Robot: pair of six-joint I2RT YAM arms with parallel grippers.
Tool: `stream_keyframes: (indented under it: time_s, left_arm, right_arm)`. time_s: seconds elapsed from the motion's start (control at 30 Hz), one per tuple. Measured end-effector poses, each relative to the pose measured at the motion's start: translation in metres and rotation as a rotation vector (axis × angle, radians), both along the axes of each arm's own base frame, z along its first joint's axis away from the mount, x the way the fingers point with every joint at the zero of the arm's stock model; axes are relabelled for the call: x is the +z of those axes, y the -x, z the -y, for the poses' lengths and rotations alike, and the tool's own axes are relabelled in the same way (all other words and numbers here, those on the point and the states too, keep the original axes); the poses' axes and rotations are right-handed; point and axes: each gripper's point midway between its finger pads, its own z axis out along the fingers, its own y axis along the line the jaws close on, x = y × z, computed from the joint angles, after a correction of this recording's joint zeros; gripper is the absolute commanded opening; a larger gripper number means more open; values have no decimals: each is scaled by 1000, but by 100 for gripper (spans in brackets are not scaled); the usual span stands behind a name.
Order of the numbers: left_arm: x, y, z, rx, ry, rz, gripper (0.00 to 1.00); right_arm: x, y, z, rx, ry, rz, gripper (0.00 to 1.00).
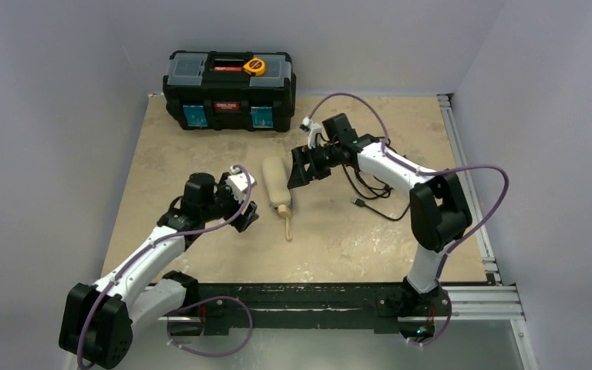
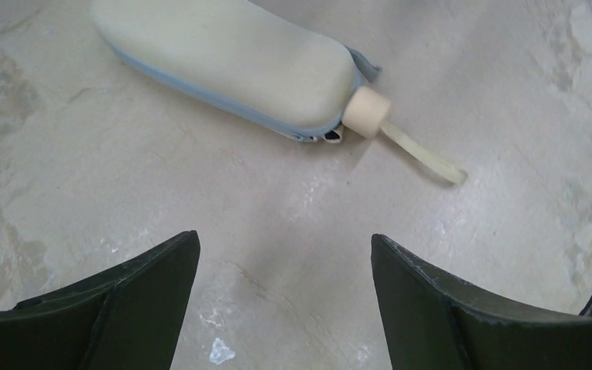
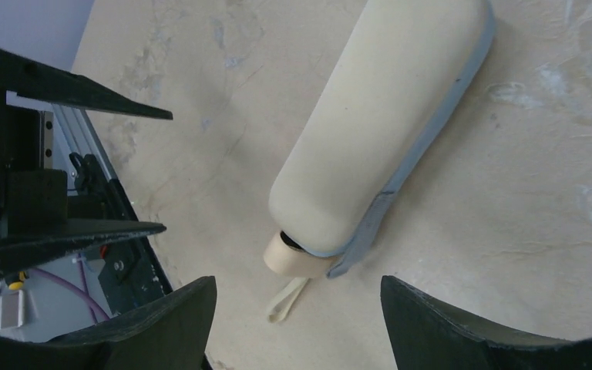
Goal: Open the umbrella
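One folded umbrella lay closed near the middle of the bench, its rounded fabric end toward the far edge and its cream handle toward the near edge. The tan strap trailed flat from the handle, farther toward the near edge. In the left wrist view the umbrella rested on its side with a pale blue seam along its lower rim. The handle stuck out of the fabric and the strap lay loose on the surface.

Neither gripper touched it. The left gripper hovered just beside the handle end, on the side toward the bench's left edge. Its fingers were spread wide with only bare bench between them, and the umbrella lay ahead of the tips and apart from them. The right gripper sat near the fabric body on the side toward the right edge. Its wrist view showed the fingers parted and holding nothing. There the umbrella stretched away from them, with its handle and strap nearest the gap.

A black cable lay coiled toward the right edge, near the right arm. A black toolbox stood at the far edge, well apart from the umbrella, with an orange tape measure on its lid.
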Motion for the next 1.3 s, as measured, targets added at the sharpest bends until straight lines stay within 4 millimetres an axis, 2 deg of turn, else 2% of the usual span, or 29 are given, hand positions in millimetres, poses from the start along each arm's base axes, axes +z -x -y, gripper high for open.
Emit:
stream_keyframes:
  time_s: [0.1,0.17,0.3,0.4,0.5,0.57,0.77,0.97,1.03,1.17,1.3]
  left_arm:
    - [-13,10,4,-119,-44,37,70]
    - [-23,12,6,-171,-72,50,63]
    - [-46,12,16,-280,-139,58,56]
    - [-59,8,20,-339,-187,67,51]
    - [-64,-2,22,-361,-217,69,47]
    - [-60,-12,26,-368,-229,79,46]
    - [-38,-26,34,-374,-240,115,39]
    - [-9,-32,45,-335,-198,60,44]
    - [1,-27,49,-304,-154,43,44]
    - [16,-9,72,-275,-63,40,41]
    - [-5,14,86,-253,-35,12,38]
  right_arm:
    - [-18,8,-12,3,8,-50,77]
    - [-28,8,-18,-5,13,-69,77]
    - [-52,4,-29,-27,30,-102,75]
    - [-71,-5,-35,-48,51,-126,68]
    - [-82,-11,-40,-53,57,-141,57]
    - [-83,-12,-43,-45,43,-154,50]
    - [-83,-11,-45,-30,17,-155,35]
    - [-86,-11,-37,-25,-28,-188,25]
    - [-86,-10,-35,-18,-35,-192,24]
    - [-86,-8,-31,12,-37,-184,21]
    - [-85,1,-20,55,-17,-169,18]
